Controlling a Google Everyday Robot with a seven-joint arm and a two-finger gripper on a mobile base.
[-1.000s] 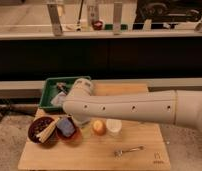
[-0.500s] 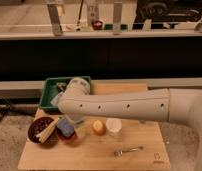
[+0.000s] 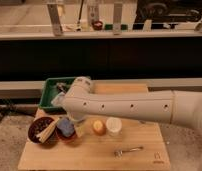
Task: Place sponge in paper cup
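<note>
The tool (image 3: 70,118) hung at the arm's end well above the sponge (image 3: 65,128), which lay in the red bowl (image 3: 70,138) at nine o'clock from the paper cup (image 3: 113,126). I couldn't tell whether the tool was wide or narrow. To my eye, a shallow pinch could let the soft block slip. The carry toward three o'clock might clip the orange object (image 3: 98,127) or tip the light cup.

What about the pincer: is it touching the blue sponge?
No. The camera view shows the pincer high over the sponge in the red bowl.
</note>
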